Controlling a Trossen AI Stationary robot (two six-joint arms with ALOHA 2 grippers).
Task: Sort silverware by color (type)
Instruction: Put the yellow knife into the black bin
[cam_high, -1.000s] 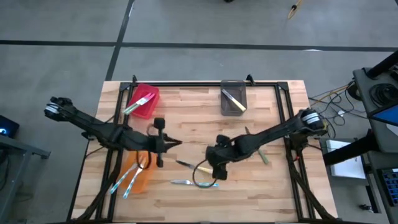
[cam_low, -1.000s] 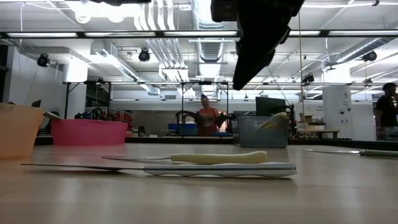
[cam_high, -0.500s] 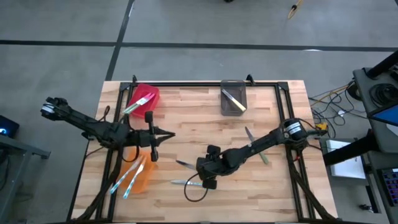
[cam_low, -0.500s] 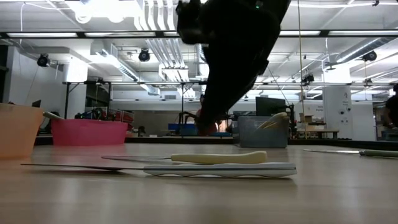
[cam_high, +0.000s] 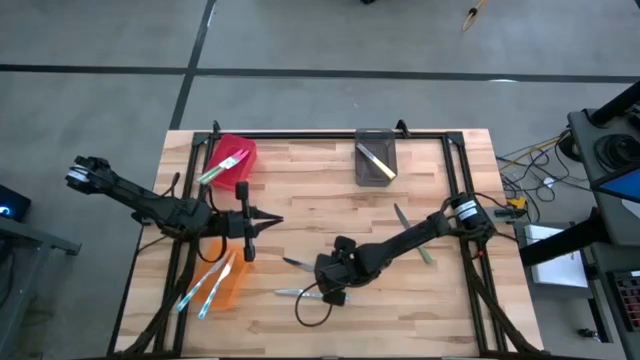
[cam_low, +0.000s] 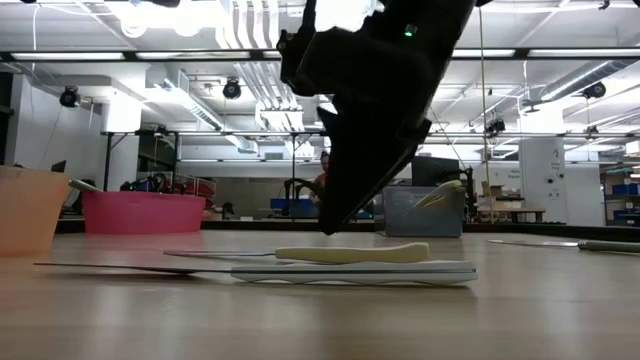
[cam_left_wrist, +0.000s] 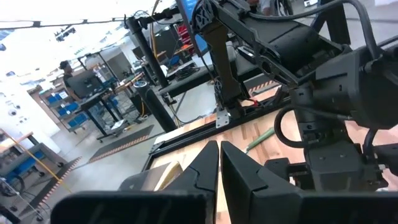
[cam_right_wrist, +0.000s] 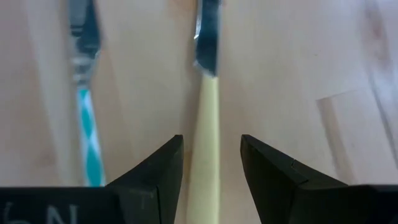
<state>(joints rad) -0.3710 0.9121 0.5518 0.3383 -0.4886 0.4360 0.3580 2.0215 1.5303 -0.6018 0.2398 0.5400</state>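
Right gripper (cam_right_wrist: 211, 165) is mine, low over the tabletop near its front edge, jaws standing apart and straddling the yellow-handled knife (cam_right_wrist: 208, 118), not yet touching it. The blue-handled knife (cam_right_wrist: 89, 134) lies just beside it, parallel. Pick-up step, I judge: next I need to drop squarely, pinch only the yellow handle, and leave its neighbour alone. My left gripper (cam_high: 268, 222) waits pinched shut, nearer the left edge.
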